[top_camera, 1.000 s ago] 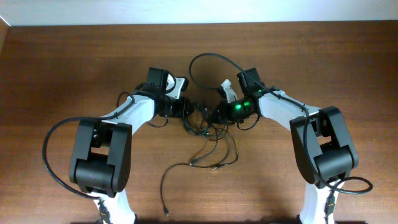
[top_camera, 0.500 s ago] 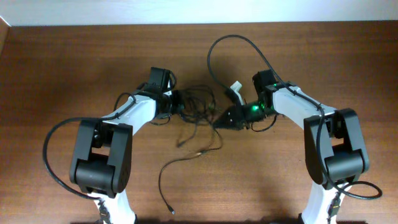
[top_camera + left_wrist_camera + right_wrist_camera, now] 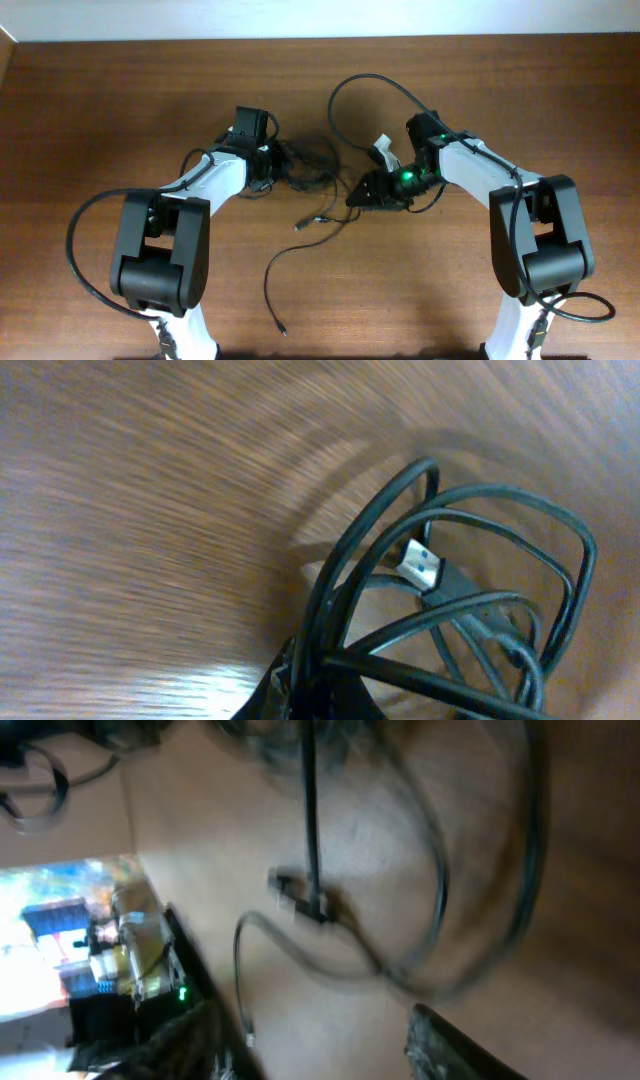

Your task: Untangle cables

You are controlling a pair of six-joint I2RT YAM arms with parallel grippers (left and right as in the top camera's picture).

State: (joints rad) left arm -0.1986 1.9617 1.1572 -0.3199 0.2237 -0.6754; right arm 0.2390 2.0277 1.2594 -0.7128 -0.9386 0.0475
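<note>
The step in hand is pulling the knot apart: the left pincer [image 3: 283, 167] is clenched on the cables [image 3: 312, 160], and its wrist view shows several black strands pinched together at its tip and fanning out in loops, with a silvery plug [image 3: 420, 563] hanging among them. That bundle sits just off the tip of the left pincer, near the middle of the tabletop [image 3: 120, 100] and a little toward the far edge. The right pincer [image 3: 356, 197] lies just to the right of the bundle and a little nearer the robot. Its wrist view is blurred, but the two fingers seem to stand apart with only bare wood between them, so it reads as released and holding nothing. One long strand [image 3: 268, 285] already trails free from the tangle toward the near edge, and a short plug end [image 3: 300, 226] lies below the bundle between the two arms. The job looks only partly done, since the loops at the left pincer are still wound through one another. The next move probably calls for the right pincer to close on a single strand, not on a handful, and draw it away while the left holds firm, so that it slides out instead of tightening the knot.
</note>
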